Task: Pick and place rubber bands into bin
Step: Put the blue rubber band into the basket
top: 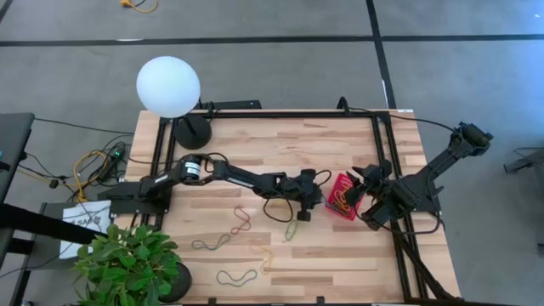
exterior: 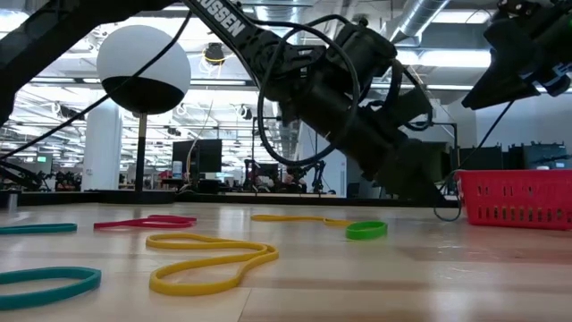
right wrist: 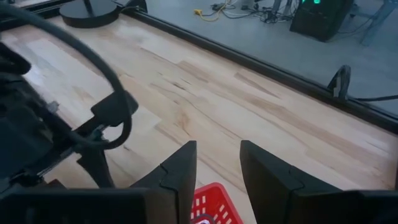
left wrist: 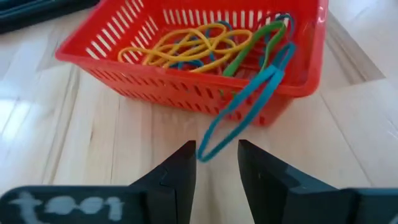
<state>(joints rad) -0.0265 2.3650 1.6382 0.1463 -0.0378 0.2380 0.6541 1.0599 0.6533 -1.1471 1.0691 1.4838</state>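
Note:
The red slatted bin (top: 344,197) (exterior: 514,199) stands on the table, right of centre. It holds yellow, green and blue rubber bands (left wrist: 193,45). A blue band (left wrist: 249,102) drapes over the bin's near wall (left wrist: 186,93), and its lower loop end dangles just in front of my open left gripper (left wrist: 216,155) (top: 321,201). My right gripper (right wrist: 217,165) (top: 367,189) hovers open at the bin's right side, over one corner (right wrist: 214,202). Loose bands lie flat on the wood: yellow (exterior: 210,264), green (exterior: 366,230), red (exterior: 143,221) and teal (exterior: 45,282). My left gripper slants downward at the bin's left side with its fingers apart. The blue band's lower loop end (left wrist: 204,152) lies close beside one fingertip (left wrist: 186,155). I cannot tell whether that fingertip touches the band.
A lamp with a white globe (top: 168,85) and a black round base (top: 192,132) stands at the far left corner. A potted plant (top: 127,263) fills the near left corner. Black frame rails (top: 378,144) run along the table's right and far edges. More bands lie near the front (top: 236,276).

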